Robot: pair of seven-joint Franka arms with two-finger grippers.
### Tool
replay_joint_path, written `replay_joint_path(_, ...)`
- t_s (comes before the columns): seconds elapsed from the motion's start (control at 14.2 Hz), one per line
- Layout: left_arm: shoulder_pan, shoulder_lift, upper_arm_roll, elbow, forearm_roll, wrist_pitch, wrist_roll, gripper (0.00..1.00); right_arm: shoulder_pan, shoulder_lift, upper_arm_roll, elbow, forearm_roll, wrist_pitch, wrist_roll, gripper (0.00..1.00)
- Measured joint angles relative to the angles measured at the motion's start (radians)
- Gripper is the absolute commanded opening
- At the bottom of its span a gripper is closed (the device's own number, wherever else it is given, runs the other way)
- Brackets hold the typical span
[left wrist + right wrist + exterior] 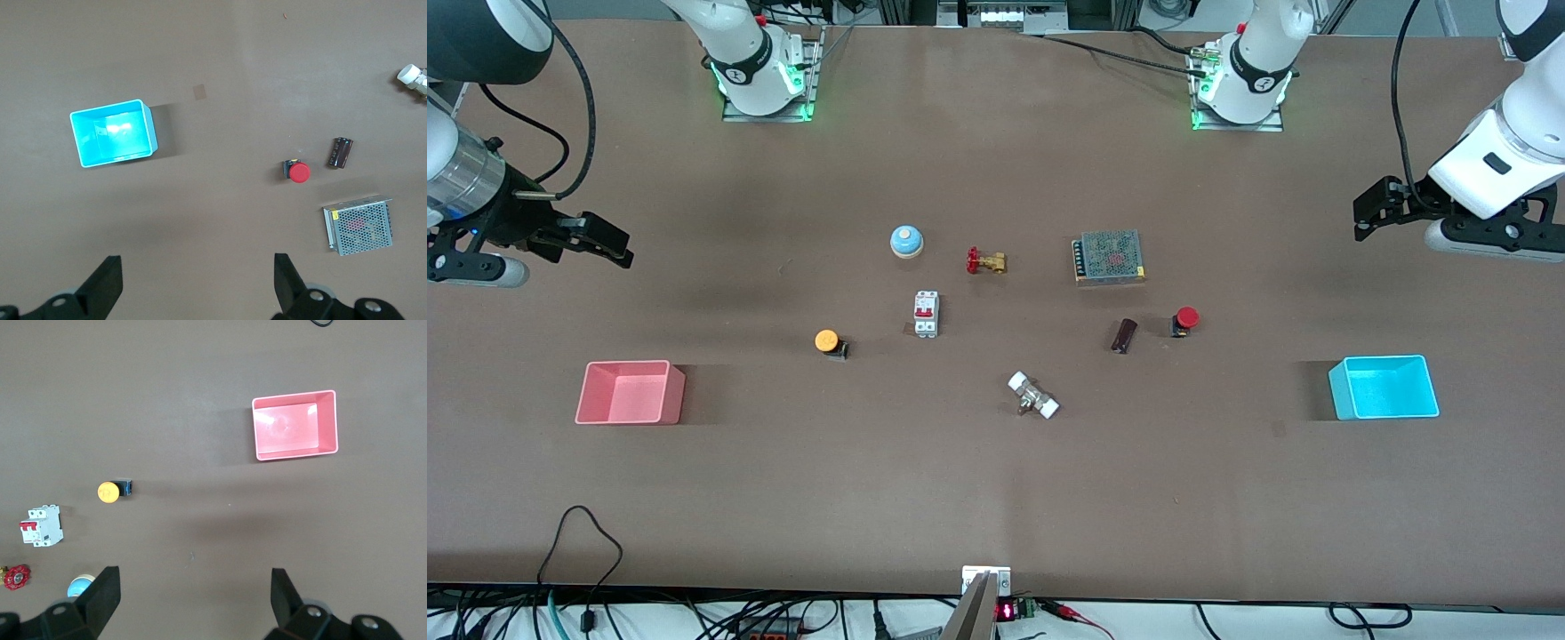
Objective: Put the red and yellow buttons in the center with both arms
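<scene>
A: We saw first the brown tabletop (996,498), and above its two ends the two white arms. The left gripper (1371,212) hung over bare tabletop at the left arm's end, its fingers (107,283) wide apart and holding nothing. The right gripper (601,244) hung over the right arm's end, also spread apart and empty.

B: Then we noted the two bins. The cyan bin (1384,388) stood at the left arm's end and the pink bin (630,392) at the right arm's end, both nearer to the front camera than the grippers' places.

A: Between them we saw the metal mesh box (1110,257), the blue bell (906,240), the white circuit breaker (926,314), the white-ended fitting (1033,396) and the brass valve (986,261).

B: And the buttons, the smallest? The red button (1184,320) stood upright near the mesh box, just beside a dark cylinder (1124,336), toward the cyan bin. The yellow button (830,342) stood upright too, near the breaker, toward the pink bin. Both were well apart from each other.
</scene>
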Motion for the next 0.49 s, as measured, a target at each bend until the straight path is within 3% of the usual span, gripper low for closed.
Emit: replay_joint_path(0.49,-0.002,0.005,-0.001,0.004,0.0,0.0,0.0,1.0,0.004,0.0,-0.002,0.043,-0.015,-0.078,-0.001,1.0)
